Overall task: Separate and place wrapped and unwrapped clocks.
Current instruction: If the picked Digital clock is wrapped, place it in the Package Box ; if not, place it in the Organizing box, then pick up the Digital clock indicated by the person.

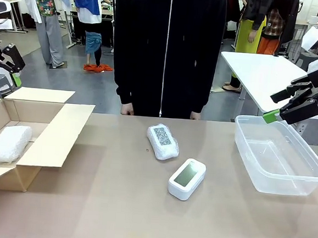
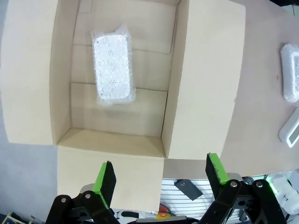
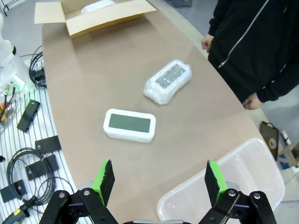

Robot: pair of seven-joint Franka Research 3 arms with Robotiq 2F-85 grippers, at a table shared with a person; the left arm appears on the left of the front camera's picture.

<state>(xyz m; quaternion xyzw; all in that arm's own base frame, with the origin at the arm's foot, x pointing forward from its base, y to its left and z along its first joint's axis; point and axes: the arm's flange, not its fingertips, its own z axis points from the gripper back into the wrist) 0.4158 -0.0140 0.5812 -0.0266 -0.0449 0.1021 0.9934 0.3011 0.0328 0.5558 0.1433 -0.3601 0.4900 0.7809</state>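
One bubble-wrapped clock (image 1: 163,141) lies mid-table, also seen from the right wrist (image 3: 168,80) and at the left wrist view's right edge (image 2: 290,72). Beside it lies the bare white clock (image 1: 187,178) (image 3: 129,125) with its grey-green screen up. A second wrapped clock (image 1: 8,143) (image 2: 113,64) rests inside the cardboard box (image 1: 56,135) (image 2: 194,84). My left gripper (image 2: 161,179) hangs open high above the box's near flap, at the far left in the front view (image 1: 13,69). The right gripper (image 3: 159,179) (image 1: 286,110) hovers open above the tub's left rim.
A clear plastic tub (image 1: 308,177) (image 3: 261,154) stands at the right with nothing in it. A person in black stands at the far edge, hands (image 1: 128,110) resting by the table. Cables and small black parts (image 3: 28,116) lie off the table's near side.
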